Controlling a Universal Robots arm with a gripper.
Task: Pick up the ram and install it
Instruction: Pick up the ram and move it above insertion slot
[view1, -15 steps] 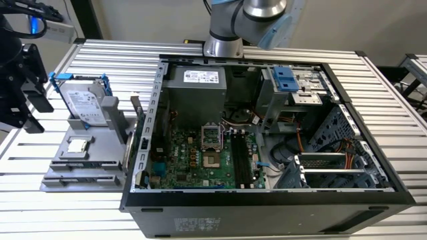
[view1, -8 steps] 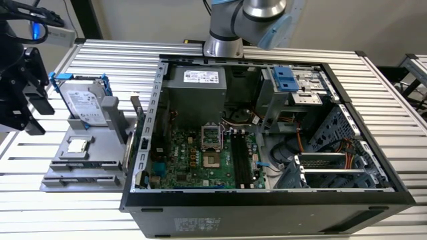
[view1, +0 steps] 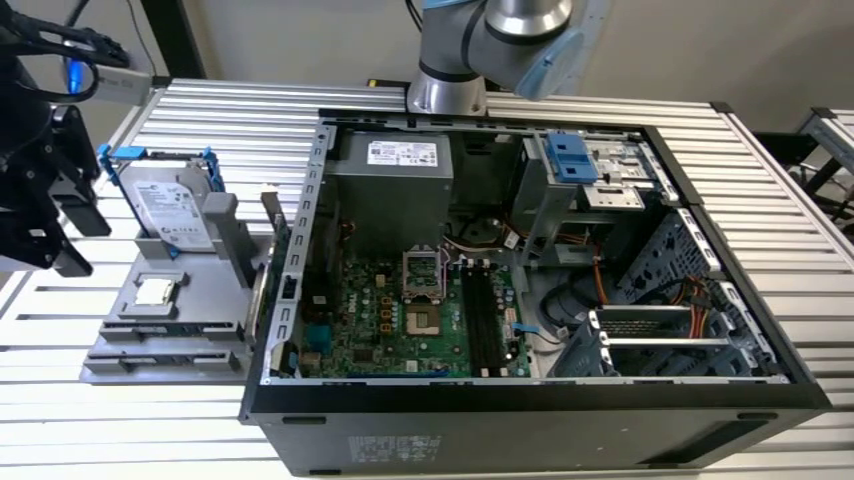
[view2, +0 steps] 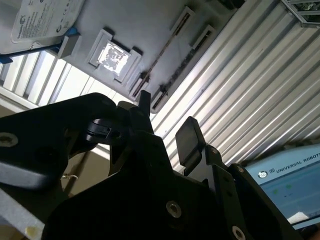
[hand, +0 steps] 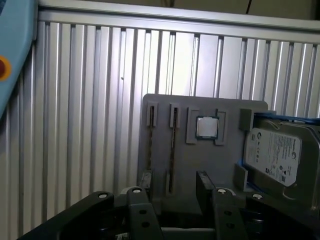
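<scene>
The gripper (hand: 170, 186) is hanging released near the gray tray (view1: 200, 285), its fingers spread with nothing between them. In the exterior view, that tray is lying at nine o'clock from the open computer case (view1: 534, 400). The ram (hand: 172, 150) is sitting, as far as I can tell, edge-up in a tray slot. That slot is lying at six o'clock from the processor chip (view1: 156, 291), with the hard drive (view1: 167, 205) standing at twelve.

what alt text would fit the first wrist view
An open black gripper points toward a grey tray on a ribbed metal table. The tray holds a small square chip, a hard drive with a white label, and two long narrow slots.
</scene>
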